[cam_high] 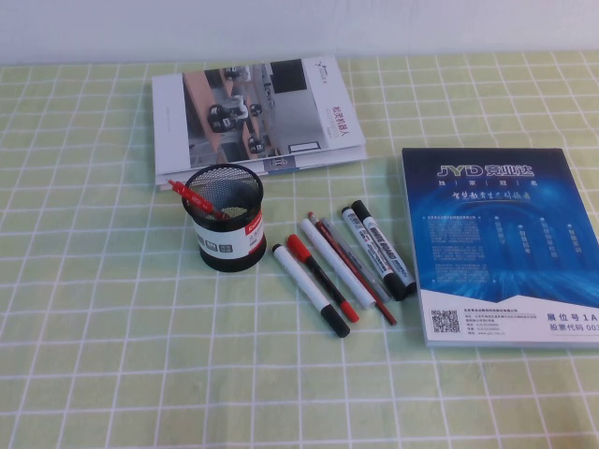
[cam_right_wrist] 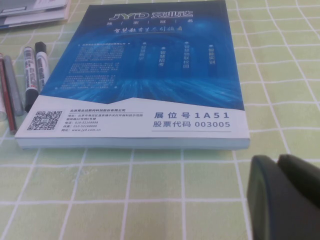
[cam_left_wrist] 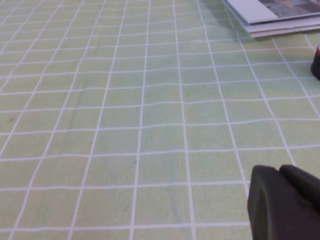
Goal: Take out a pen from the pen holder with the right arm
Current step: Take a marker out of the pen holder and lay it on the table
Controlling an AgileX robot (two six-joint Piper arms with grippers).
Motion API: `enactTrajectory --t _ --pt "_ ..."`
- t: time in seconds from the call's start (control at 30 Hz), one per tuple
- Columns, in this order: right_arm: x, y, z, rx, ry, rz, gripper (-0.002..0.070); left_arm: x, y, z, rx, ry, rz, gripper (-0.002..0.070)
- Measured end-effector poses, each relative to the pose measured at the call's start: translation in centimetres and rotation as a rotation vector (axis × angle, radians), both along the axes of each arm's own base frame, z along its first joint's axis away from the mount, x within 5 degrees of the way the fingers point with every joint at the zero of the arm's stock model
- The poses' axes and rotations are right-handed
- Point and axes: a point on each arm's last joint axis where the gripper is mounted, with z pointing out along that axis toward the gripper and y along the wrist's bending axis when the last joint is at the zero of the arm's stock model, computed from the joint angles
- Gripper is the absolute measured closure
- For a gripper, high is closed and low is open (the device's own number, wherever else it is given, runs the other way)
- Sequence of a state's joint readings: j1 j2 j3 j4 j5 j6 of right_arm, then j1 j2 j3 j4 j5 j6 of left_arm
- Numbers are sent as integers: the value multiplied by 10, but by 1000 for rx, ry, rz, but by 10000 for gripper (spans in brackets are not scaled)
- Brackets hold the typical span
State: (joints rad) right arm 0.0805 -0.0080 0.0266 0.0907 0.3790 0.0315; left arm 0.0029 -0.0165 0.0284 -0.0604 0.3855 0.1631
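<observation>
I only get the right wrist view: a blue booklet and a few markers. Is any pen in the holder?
Observer: Yes. The high view shows a red pen leaning out of the black mesh pen holder.
Operator: Where is it from the blue booklet?
Observer: On the robot's left of it, with loose pens lying between.
Operator: My right claw sits shut by the booklet's near edge. The left one?
Observer: The left claw hangs over bare tablecloth, away from the pens.

Red pen (cam_high: 197,200) in blk holder (cam_high: 228,247)
</observation>
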Motion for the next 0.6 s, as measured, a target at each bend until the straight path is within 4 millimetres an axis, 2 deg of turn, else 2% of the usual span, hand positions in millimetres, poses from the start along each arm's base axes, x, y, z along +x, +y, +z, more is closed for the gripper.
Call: enactTrajectory --t 0.6 --pt "0 1 0 30 2 2 689 0 0 0 0 0 0 680"
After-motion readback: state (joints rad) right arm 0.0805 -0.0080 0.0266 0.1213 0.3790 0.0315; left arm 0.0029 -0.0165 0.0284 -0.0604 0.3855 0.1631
